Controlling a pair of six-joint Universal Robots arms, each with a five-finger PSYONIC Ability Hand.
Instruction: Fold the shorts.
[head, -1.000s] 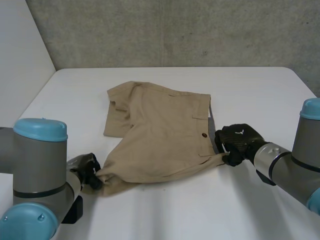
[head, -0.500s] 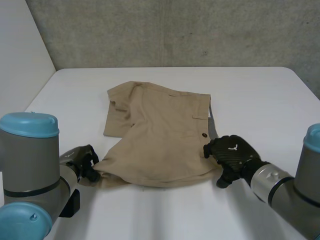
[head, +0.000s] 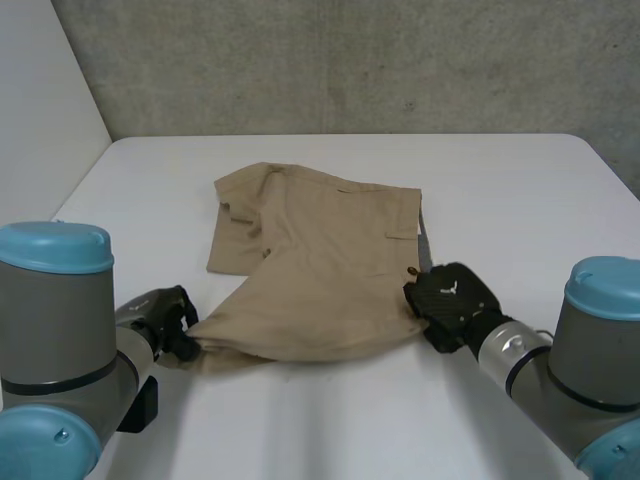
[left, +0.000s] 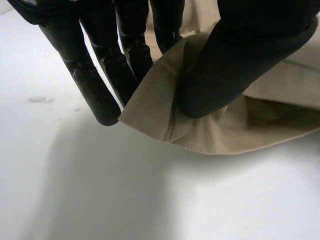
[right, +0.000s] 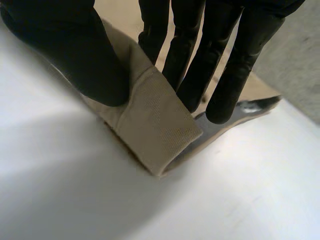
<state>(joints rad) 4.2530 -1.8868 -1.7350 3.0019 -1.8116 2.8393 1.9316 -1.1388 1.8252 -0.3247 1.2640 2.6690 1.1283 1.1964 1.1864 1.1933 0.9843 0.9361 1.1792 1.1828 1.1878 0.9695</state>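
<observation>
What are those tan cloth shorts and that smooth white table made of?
The tan cloth shorts look like woven cotton, maybe twill, with a matte finish. A fine ribbed weave and a stitched hem show in the right wrist view, and the cloth bends softly. The smooth white table looks hard, perhaps laminate or painted board. It is flat and even with a faint sheen, but which of the two cannot be told.

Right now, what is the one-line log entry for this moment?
left hand: pinching shorts, near-left corner | right hand: pinching shorts, near-right corner | shorts: rest spread on table
</observation>
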